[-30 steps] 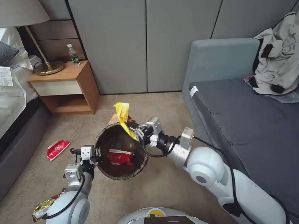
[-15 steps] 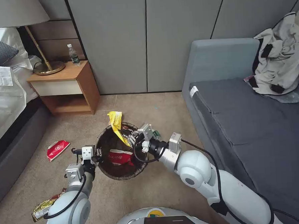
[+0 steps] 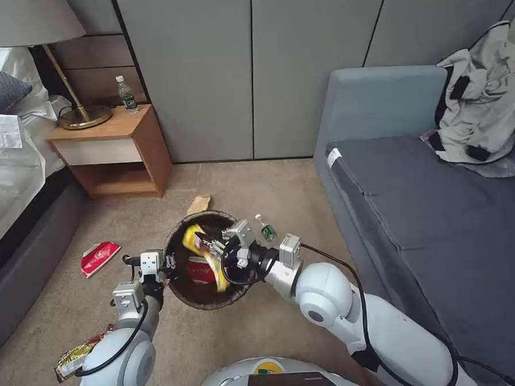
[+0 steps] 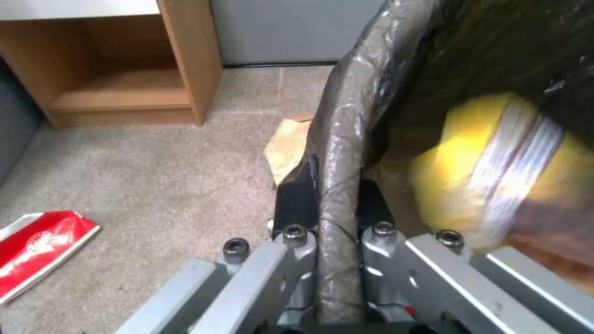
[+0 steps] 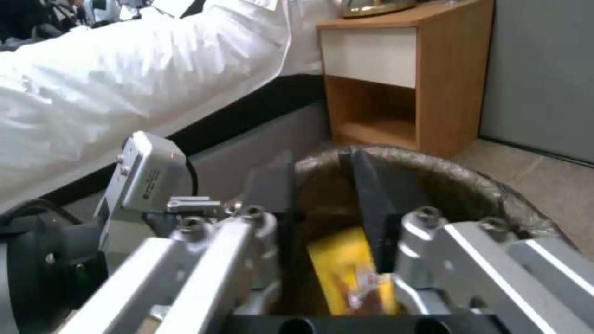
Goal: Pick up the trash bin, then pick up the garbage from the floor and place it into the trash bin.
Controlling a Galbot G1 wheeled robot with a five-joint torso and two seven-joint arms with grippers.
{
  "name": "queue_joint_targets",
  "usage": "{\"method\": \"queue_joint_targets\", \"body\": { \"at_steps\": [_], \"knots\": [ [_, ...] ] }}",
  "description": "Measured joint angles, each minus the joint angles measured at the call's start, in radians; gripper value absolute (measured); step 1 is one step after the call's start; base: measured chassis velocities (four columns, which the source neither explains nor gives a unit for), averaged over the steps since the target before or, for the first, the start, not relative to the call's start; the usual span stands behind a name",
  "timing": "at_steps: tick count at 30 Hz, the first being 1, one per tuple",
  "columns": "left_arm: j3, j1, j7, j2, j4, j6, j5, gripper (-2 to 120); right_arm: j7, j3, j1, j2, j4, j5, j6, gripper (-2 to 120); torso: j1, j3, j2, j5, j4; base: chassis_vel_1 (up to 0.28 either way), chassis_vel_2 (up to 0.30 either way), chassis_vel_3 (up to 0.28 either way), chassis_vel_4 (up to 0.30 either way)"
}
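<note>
Left gripper (image 4: 328, 218) clamped on the trash bin (image 4: 346, 139) rim: one black finger outside the wall, one inside, dark bag liner pinched between them. Inside the bin, a blurred yellow snack wrapper (image 4: 489, 181) with a pale silvery stripe, close to the inner wall. On the carpet (image 4: 155, 176) just outside the rim, a brown paper bag (image 4: 286, 148), partly hidden by the bin. Red-and-white paper carton (image 4: 37, 253) lies flat on the carpet, well apart from the bin. Wooden nightstand (image 4: 179, 60) with an open lower shelf stands behind, against the grey wall panel (image 4: 278, 28).
</note>
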State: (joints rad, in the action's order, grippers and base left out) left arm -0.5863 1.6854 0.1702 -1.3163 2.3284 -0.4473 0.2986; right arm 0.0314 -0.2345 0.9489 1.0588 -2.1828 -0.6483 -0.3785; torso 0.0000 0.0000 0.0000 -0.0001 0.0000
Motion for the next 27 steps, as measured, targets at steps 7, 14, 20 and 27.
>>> {"method": "queue_joint_targets", "body": {
  "at_steps": [7, 14, 20, 27],
  "knots": [
    [0.000, -0.001, -0.001, -0.001, -0.002, 0.000, 0.000, 0, 0.006, 0.000, 0.002, -0.001, -0.001, 0.010, 0.001, 55, 0.000, 0.000, 0.000, 0.0000, 0.0000, 0.000, 0.000, 0.000, 0.000],
    [-0.001, -0.002, -0.001, -0.001, -0.003, 0.000, 0.001, 0, 0.011, 0.011, 0.001, -0.002, -0.015, 0.012, 0.002, 82, 0.000, 0.000, 0.000, 0.0001, 0.0000, 0.000, 0.000, 0.000, 0.000],
    [-0.003, -0.002, -0.001, -0.004, -0.003, 0.001, 0.001, 0, 0.013, 0.075, 0.014, -0.018, -0.054, 0.008, 0.006, 99, 0.000, 0.000, 0.000, 0.0001, 0.0000, 0.000, 0.000, 0.000, 0.000],
    [-0.004, -0.004, -0.001, -0.008, -0.003, 0.002, 0.001, 0, 0.010, 0.193, 0.077, -0.047, -0.099, 0.006, 0.028, 100, 0.000, 0.000, 0.000, 0.0001, -0.0001, 0.000, 0.000, 0.000, 0.000]
  ]
}}
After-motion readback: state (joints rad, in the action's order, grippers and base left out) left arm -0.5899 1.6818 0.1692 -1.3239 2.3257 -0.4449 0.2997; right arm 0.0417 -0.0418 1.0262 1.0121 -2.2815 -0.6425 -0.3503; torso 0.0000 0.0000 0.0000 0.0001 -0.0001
